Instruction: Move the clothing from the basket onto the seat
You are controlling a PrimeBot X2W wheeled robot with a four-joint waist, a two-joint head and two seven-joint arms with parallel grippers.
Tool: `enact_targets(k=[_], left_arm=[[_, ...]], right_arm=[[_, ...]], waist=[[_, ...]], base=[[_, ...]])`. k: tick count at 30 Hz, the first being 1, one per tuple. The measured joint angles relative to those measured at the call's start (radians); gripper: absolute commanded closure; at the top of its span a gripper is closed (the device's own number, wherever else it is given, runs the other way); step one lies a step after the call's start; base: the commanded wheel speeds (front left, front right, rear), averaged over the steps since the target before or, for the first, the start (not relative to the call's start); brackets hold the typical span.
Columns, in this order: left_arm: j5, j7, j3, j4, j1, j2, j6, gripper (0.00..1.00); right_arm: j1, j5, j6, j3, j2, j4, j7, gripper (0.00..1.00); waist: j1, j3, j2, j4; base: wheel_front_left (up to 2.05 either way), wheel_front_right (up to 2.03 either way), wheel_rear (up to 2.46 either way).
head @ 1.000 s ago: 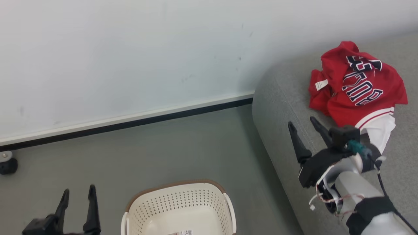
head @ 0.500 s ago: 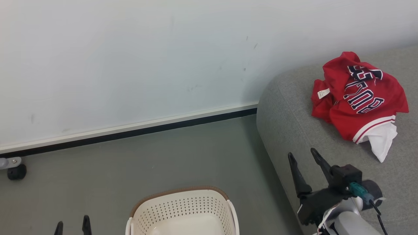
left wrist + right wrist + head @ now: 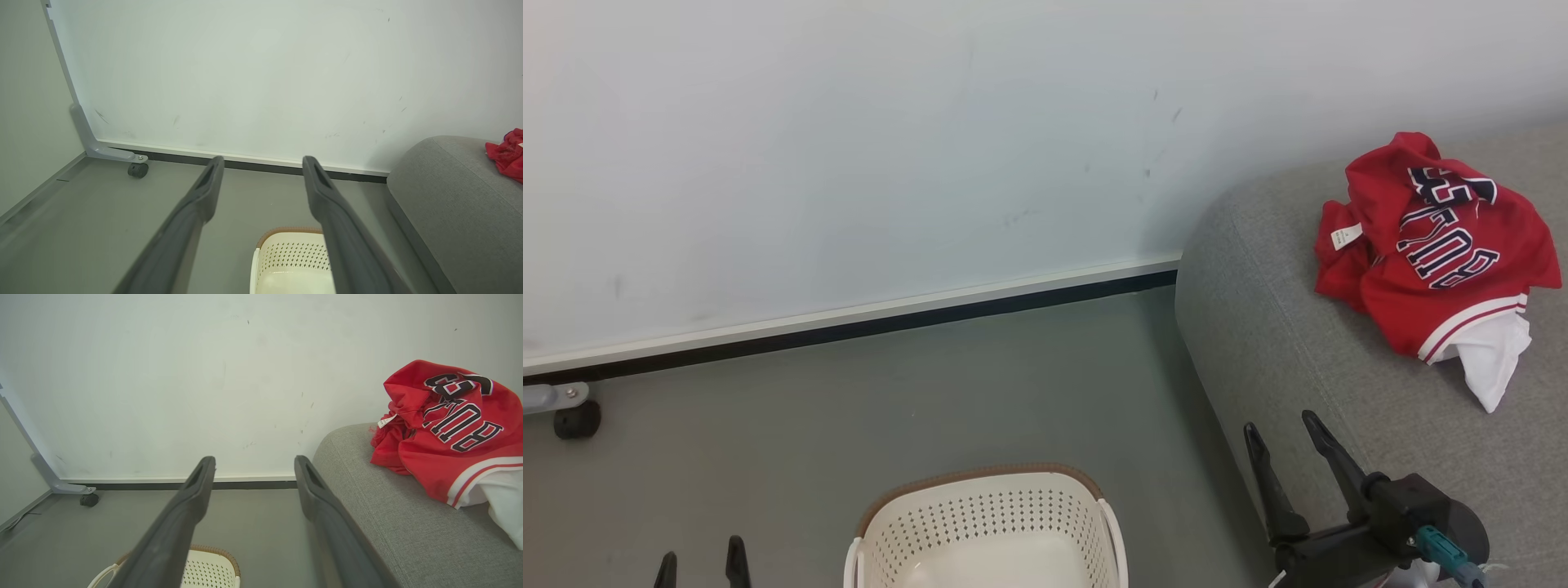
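Observation:
The red clothing (image 3: 1437, 253), a crumpled jersey with dark white-outlined lettering and a white piece at its lower edge, lies on the grey sofa seat (image 3: 1290, 351). It also shows on the seat (image 3: 408, 531) as a heap of clothing (image 3: 445, 433), and as a red scrap (image 3: 506, 153) at the sofa (image 3: 453, 196). The cream basket (image 3: 988, 531) stands on the floor, and what shows of its inside holds no garment. My right gripper (image 3: 1280, 433) is open beside the seat's edge, below-left of the clothing. My left gripper (image 3: 700, 559) is open at the bottom edge.
A white wall with a dark baseboard (image 3: 849, 322) runs behind the grey floor. A caster on a grey metal foot (image 3: 574, 418) stands at the far left by the wall. The basket (image 3: 292, 261) lies below my left fingers, and the basket rim (image 3: 212, 565) below my right ones.
My right gripper has drawn back from the clothing, still open. The left gripper moved toward the frame's bottom. The head camera shifted, so the whole scene slid.

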Motion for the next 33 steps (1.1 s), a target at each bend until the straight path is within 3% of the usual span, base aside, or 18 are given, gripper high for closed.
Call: enact_targets(k=[29,30,33], left_arm=[[0.056,0.000,0.012,-0.054,-0.002,-0.007,0.007,0.00],[0.058,0.000,0.011,-0.054,-0.002,-0.007,0.007,1.00],[0.061,0.002,0.004,-0.030,-0.001,-0.019,0.007,1.00]], right_arm=[[0.070,-0.075,-0.005,-0.120,0.034,-0.117,0.000,0.00],[0.070,-0.079,-0.005,-0.122,0.036,-0.118,0.000,1.00],[0.079,-0.078,-0.005,-0.117,0.044,-0.095,0.004,1.00]], waist=[[0.0000,0.025,0.0000,0.008],[0.0000,0.026,0.0000,0.008],[0.0000,0.026,0.0000,0.008]], base=[[0.00,0.00,0.00],[0.00,0.00,0.00],[0.00,0.00,0.00]])
